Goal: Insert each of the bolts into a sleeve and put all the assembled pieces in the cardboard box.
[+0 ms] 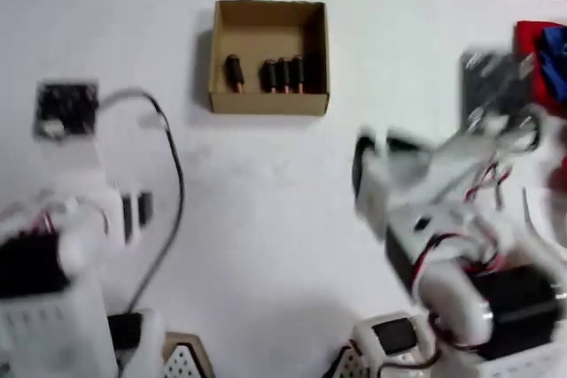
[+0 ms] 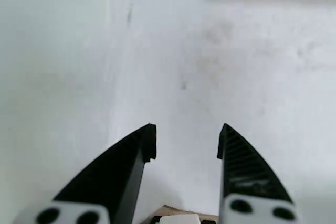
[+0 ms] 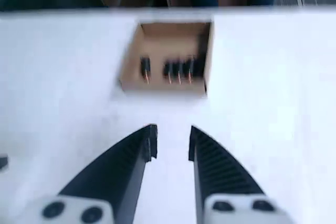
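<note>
Upper centre of the high view: tan cardboard box [image 1: 270, 102], black pieces [image 1: 282, 75] with copper-orange ends. White table [image 1: 266, 219]. Left: black cable [image 1: 180, 185]. Upper right edge: red-and-blue object [image 1: 539, 46]. Left gripper [image 2: 187, 141] and right gripper [image 3: 172, 141]: black, ridged fingers, white bases.

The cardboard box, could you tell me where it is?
In the high view, the brown cardboard box sits at the far middle of the white table, holding dark bolt-and-sleeve pieces, ahead of the right end effector.

One cardboard box [image 1: 266, 104]; four assembled pieces [image 1: 282, 75] inside it; two arms [image 1: 456, 219].
</note>
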Robot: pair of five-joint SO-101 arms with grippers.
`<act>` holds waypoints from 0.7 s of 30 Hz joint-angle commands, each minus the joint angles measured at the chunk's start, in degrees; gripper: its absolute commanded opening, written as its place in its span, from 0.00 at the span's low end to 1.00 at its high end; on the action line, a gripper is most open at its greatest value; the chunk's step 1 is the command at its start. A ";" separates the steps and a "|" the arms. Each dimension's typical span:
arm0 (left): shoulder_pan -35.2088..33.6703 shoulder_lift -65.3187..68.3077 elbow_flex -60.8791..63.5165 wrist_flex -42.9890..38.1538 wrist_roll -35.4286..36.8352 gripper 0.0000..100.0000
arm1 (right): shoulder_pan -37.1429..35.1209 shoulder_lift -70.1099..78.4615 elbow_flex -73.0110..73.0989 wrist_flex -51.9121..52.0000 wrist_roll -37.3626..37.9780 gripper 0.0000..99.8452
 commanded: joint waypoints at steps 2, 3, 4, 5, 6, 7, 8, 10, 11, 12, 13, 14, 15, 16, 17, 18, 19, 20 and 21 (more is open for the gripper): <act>1.93 -19.78 19.38 -6.33 -11.43 0.21 | 3.91 -19.65 37.89 -11.12 0.00 0.09; 1.93 -24.44 23.69 -8.62 -14.42 0.21 | 5.23 -23.43 43.96 -15.34 0.00 0.09; 1.93 -29.01 28.09 -10.73 -16.70 0.21 | 6.64 -27.03 50.20 -19.38 0.00 0.09; 1.93 -33.76 32.48 -12.40 -18.73 0.21 | 7.78 -30.64 56.26 -22.99 0.00 0.09; 1.93 -38.51 36.88 -13.63 -19.96 0.21 | 8.48 -34.33 62.24 -25.98 0.00 0.09; 1.93 -43.25 41.19 -14.15 -20.40 0.21 | 8.66 -38.20 67.78 -28.09 0.00 0.09; 1.93 -46.95 44.97 -14.24 -20.40 0.21 | 8.66 -42.07 72.53 -28.79 0.09 0.09; 1.85 -47.03 49.10 -16.35 -19.16 0.21 | 8.66 -50.42 80.79 -28.70 0.09 0.09; 1.85 -45.71 50.15 -17.67 -17.93 0.21 | 8.92 -53.41 84.22 -28.62 0.09 0.09; 2.02 -44.57 50.59 -18.46 -16.62 0.21 | 9.01 -54.02 86.42 -28.70 0.09 0.09; 2.20 -44.31 51.21 -18.99 -15.30 0.21 | 8.66 -52.88 88.26 -28.70 0.09 0.09; 2.20 -44.31 51.65 -19.96 -14.07 0.21 | 8.57 -51.47 89.41 -28.70 0.09 0.09; 2.20 -44.31 52.62 -21.19 -12.75 0.21 | 8.57 -50.33 90.55 -28.70 0.09 0.09; 2.20 -44.31 53.76 -23.12 -11.52 0.21 | 8.66 -50.07 91.60 -28.70 0.09 0.09; 2.20 -44.31 55.34 -25.32 -10.64 0.21 | 8.75 -50.07 92.48 -28.44 0.09 0.09; 1.93 -44.31 57.36 -27.69 -10.02 0.21 | 8.75 -50.07 93.54 -28.35 0.09 0.09; 1.93 -44.31 59.82 -30.33 -9.85 0.21 | 8.66 -50.07 94.95 -28.35 0.09 0.09; 2.11 -44.31 62.64 -32.88 -9.85 0.21 | 8.66 -50.07 96.62 -28.62 0.09 0.09; 2.20 -44.31 65.80 -34.99 -9.76 0.21 | 8.66 -50.07 98.02 -28.53 0.09 0.09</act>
